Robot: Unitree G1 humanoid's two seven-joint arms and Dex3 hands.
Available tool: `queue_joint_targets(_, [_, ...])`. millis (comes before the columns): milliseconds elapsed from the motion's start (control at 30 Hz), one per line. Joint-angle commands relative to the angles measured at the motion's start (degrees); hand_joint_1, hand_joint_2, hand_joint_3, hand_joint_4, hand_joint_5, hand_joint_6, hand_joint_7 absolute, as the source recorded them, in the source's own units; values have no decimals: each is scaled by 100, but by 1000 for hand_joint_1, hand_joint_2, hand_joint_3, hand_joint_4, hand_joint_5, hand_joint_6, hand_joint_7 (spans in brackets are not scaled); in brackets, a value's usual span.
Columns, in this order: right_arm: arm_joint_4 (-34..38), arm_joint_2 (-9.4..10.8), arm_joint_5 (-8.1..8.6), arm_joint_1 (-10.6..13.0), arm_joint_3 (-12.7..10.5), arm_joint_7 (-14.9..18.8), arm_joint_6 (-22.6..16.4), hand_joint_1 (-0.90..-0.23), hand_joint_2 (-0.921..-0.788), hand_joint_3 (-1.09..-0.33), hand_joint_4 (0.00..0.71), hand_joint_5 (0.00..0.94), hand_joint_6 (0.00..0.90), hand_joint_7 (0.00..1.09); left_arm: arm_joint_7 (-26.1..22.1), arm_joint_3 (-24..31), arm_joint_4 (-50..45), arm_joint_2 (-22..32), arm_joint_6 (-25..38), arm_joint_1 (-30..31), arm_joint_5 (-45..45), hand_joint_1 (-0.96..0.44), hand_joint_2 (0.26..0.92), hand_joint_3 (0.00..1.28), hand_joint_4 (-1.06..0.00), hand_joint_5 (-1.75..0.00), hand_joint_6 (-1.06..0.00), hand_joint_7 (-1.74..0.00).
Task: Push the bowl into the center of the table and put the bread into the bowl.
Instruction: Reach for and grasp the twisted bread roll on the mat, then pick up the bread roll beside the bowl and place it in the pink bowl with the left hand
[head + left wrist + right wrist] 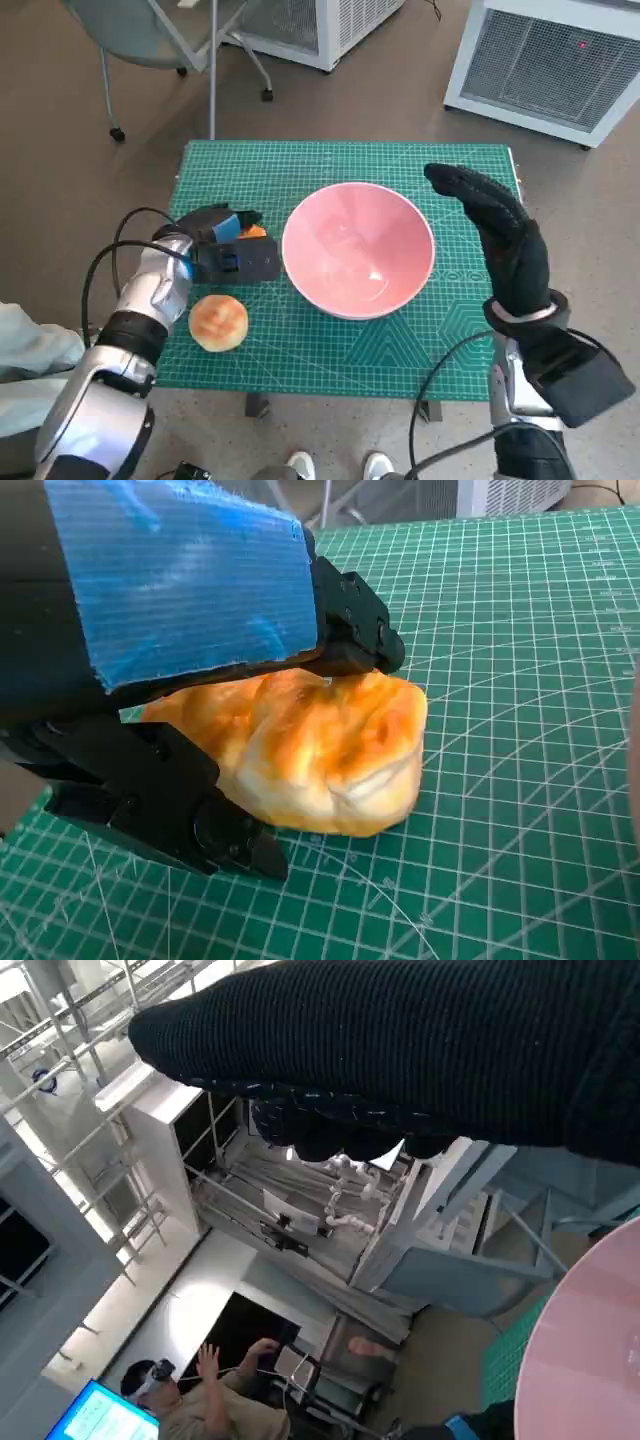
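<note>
The pink bowl (358, 248) stands empty near the middle of the green mat (330, 165); its rim (590, 1340) shows in the right wrist view. My left hand (228, 250) lies just left of the bowl and grips a golden piece of bread (320, 750) that rests on the mat, with black fingers (350, 630) over its top and the thumb against its near side. Only an orange sliver of that bread (254, 231) shows in the head view. A round bun (218, 322) sits by my left wrist. My right hand (500, 235) hovers flat and empty by the bowl's right rim.
A wheeled chair (150, 40) stands beyond the table's far left corner, and white slatted units (545, 60) stand at the back right. Shoes (335, 466) show below the table's near edge. A seated person (200, 1400) appears in the right wrist view.
</note>
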Motion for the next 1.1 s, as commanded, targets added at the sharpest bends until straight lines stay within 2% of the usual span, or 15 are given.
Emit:
queue_joint_targets(33, [-105,-5,-7,191,15,-38,123,-683,-921,-792,130,0,-1,444,329,-252,217,28,-229,-9,249,88,900,60,-645,-1005,-657,-622])
queue_joint_targets(133, [-179,-6,11,226,21,-31,169,-689,-921,-792,129,0,-1,443,447,-262,144,106,-322,-17,262,30,902,54,-691,-1186,-713,-817])
queue_joint_targets(333, [-234,3,66,255,21,4,214,-694,-921,-792,129,0,-1,443,381,-5,-463,317,-314,68,73,5,915,38,-679,-1207,-724,-1012])
queue_joint_targets(533, [-205,18,94,243,25,27,226,-695,-921,-792,128,0,-1,443,322,424,-1632,622,-230,412,-191,2,918,34,-710,-1166,-690,-1077])
queue_joint_targets(767, [-176,11,160,226,32,79,250,-695,-921,-792,126,0,-1,442,157,1173,-3881,997,-88,1148,-536,2,918,19,-757,-1073,-676,-1133])
queue_joint_targets(933, [-169,4,199,216,29,107,259,-696,-921,-790,126,0,-1,442,140,1664,-5237,1073,-127,1567,-747,3,917,15,-777,-1036,-668,-1156])
queue_joint_targets(1100, [-147,15,208,203,35,121,238,-697,-921,-789,126,0,-1,444,202,1926,-6055,974,-221,1806,-848,2,912,8,-808,-1007,-677,-1142])
